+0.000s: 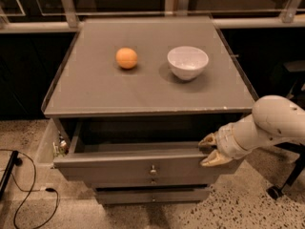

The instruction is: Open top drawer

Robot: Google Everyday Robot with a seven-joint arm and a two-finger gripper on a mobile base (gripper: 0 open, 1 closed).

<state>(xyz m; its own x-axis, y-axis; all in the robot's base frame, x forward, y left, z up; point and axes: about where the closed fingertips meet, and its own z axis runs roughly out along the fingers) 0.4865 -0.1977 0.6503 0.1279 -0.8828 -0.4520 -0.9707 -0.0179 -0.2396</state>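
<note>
Grey top drawer point(119, 163) (ajar), claw point(210, 150) pinching its right front edge.

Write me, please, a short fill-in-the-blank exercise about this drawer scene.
The top drawer is partly ____.
The end effector is at the drawer front's ____ end.
Beside the orange on the cabinet top stands a ____ bowl.
Missing words: open, right, white.

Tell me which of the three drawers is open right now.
The top drawer, the tallest front: it juts out, its grey interior showing, with the gripper gripping its right end. The two lower drawers sit shut beneath.
</note>
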